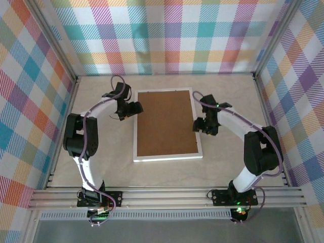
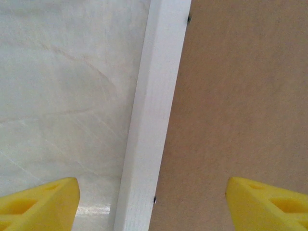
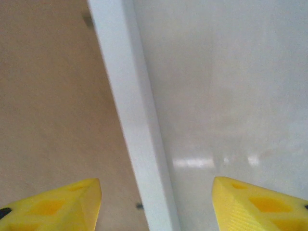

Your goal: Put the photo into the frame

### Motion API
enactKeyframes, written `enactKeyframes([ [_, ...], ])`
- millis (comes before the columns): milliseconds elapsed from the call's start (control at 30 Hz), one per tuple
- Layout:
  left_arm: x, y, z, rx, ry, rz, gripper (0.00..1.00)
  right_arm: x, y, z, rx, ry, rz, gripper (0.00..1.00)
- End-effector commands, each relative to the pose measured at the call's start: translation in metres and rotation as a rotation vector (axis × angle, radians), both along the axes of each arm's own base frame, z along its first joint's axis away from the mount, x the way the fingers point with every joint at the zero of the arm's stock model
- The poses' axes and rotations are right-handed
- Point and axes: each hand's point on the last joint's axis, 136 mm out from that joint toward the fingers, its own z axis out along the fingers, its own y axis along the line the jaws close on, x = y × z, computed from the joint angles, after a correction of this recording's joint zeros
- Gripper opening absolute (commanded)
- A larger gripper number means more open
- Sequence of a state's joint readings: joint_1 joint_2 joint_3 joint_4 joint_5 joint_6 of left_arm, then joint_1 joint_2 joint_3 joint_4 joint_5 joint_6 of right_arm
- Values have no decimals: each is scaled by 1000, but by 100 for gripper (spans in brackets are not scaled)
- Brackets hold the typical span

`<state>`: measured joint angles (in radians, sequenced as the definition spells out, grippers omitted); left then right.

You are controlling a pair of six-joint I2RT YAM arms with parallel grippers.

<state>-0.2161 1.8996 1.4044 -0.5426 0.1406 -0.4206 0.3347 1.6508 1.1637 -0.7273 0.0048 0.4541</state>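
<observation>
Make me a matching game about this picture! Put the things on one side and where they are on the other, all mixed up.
Things:
1. thin white rectangular frame
2. plain brown backing board
3. left gripper, yellow, open
4. right gripper, yellow, open

Places:
A. over the frame's right edge
B. flat on the pale table
C. inside the white frame
D. over the frame's left edge

Pairs: 1-B, 2-C, 3-D, 4-A

Bare cream tabletop (image 1: 167, 174) lies open around the flat white rectangular frame (image 1: 167, 158); black-and-white robot arms (image 1: 96, 114) flank its long edges, and plaid walls (image 1: 167, 35) enclose everything.
</observation>
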Motion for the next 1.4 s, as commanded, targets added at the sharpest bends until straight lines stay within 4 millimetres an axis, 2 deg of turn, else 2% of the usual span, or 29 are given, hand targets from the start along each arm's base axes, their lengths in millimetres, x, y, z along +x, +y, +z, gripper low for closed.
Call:
enactKeyframes([
  [0, 11, 13, 33, -3, -51, 10, 79, 44, 8, 14, 85, -86, 31, 63],
  [133, 27, 26, 37, -7, -65, 37, 80, 89, 10, 12, 145, -117, 21, 63],
  [200, 35, 32, 37, -11, -73, 51, 89, 108, 14, 6, 161, -122, 21, 63],
  [233, 38, 36, 37, -11, -78, 60, 99, 116, 18, 1, 178, -117, 27, 63],
  [367, 47, 46, 35, -2, -83, 76, 100, 147, 29, -17, 204, -105, 38, 62],
  [500, 47, 55, 26, 10, -64, 85, 100, 164, 31, -32, 185, -100, 54, 59],
  [600, 47, 61, 20, 5, -53, 95, 100, 165, 25, -41, 133, -77, 55, 52],
  [733, 47, 65, 11, 7, -36, 104, 100, 160, 20, -48, 100, -71, 83, 32],
  [800, 48, 67, 8, 13, -29, 107, 100, 155, 22, -48, 99, -65, 109, 23],
  [933, 51, 71, 4, 37, -20, 104, 100, 144, 29, -50, 79, -53, 176, 13],
  [1167, 54, 84, -4, 127, -1, 50, 92, 118, 55, -42, 103, -59, 298, 12],
  [1367, 54, 83, -13, 60, 30, -5, 88, 107, 72, -41, 116, -46, 333, 14],
])
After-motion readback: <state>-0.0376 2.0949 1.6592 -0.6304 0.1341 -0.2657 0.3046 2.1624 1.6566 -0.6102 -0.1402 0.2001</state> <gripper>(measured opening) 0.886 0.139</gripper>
